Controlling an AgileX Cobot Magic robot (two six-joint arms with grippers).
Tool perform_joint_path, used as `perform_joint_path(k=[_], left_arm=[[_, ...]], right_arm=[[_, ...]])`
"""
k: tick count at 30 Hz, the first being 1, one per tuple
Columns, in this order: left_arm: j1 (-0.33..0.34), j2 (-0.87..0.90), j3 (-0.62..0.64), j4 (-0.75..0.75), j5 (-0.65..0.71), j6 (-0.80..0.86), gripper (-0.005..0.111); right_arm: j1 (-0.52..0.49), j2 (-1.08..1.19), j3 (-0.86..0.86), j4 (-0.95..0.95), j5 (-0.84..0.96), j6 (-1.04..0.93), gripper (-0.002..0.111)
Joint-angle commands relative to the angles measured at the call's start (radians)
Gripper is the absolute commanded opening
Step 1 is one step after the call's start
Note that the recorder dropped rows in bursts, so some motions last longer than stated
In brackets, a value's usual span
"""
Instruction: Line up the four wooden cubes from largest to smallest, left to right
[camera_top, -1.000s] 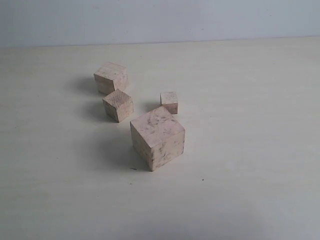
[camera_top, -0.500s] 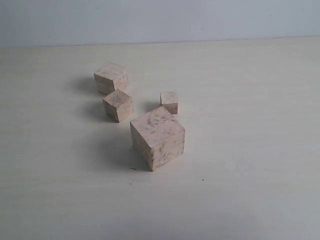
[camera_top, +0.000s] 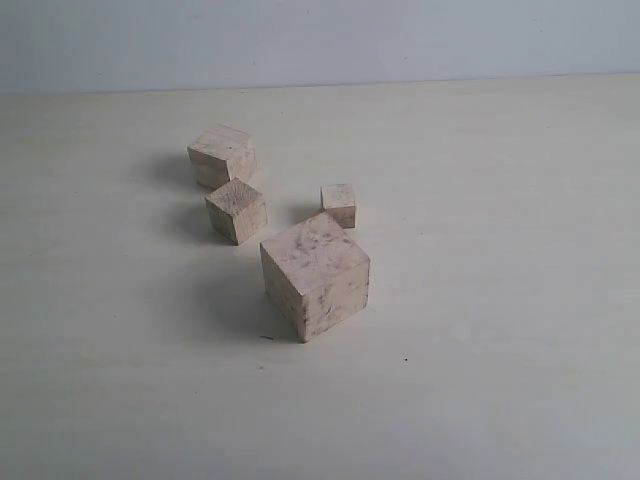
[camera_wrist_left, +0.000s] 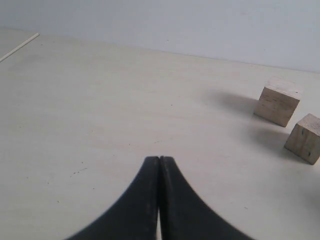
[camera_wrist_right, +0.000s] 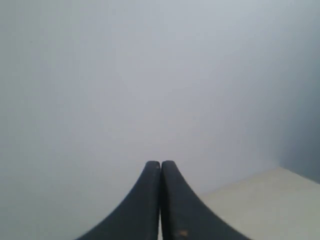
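The biggest cube (camera_top: 315, 275) sits nearest the bench's (camera_top: 520, 400) front edge, the next cube (camera_top: 222, 155) nearest the back edge, the third cube (camera_top: 237, 210) between them, the tiniest cube (camera_top: 339, 204) near it. No row yet: my left gripper (camera_wrist_left: 159, 162) and right gripper (camera_wrist_right: 160, 166) are pinched together, empty.

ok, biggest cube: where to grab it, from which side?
From above, pinching two opposite side faces of the largest cube. It sits flat, corner toward the exterior camera, so yaw the wrist to match. The smallest cube crowds its far-right face; likely use the other pair.
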Motion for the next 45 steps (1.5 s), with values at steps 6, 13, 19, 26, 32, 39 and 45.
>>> perform_joint_path(k=[6,13,19,26,32,39,45], left_arm=[[-0.005,-0.006,0.003,-0.009,-0.014,0.004,0.0],[-0.005,-0.006,0.003,-0.009,-0.014,0.004,0.0],[-0.005,-0.006,0.003,-0.009,-0.014,0.004,0.0],[-0.005,-0.006,0.003,-0.009,-0.014,0.004,0.0],[-0.005,-0.006,0.003,-0.009,-0.014,0.004,0.0],[-0.005,-0.006,0.003,-0.009,-0.014,0.004,0.0],[-0.005,-0.006,0.003,-0.009,-0.014,0.004,0.0]], right_arm=[[0.002,0.025,-0.185,-0.017,-0.045,0.077,0.0],[0.002,0.333,-0.577,-0.132,0.338,0.077,0.0],[0.143,0.63,-0.841,-0.018,0.549,-0.084,0.0],[0.388,0.969,-0.963,0.18,0.687,-0.402,0.0],[0.513,1.334,-0.976,0.184,0.913,-0.402,0.0],[0.513,1.427,-0.976,0.328,0.915,-0.39,0.0],[0.513,1.427,-0.978,0.483,0.917,-0.651,0.039]])
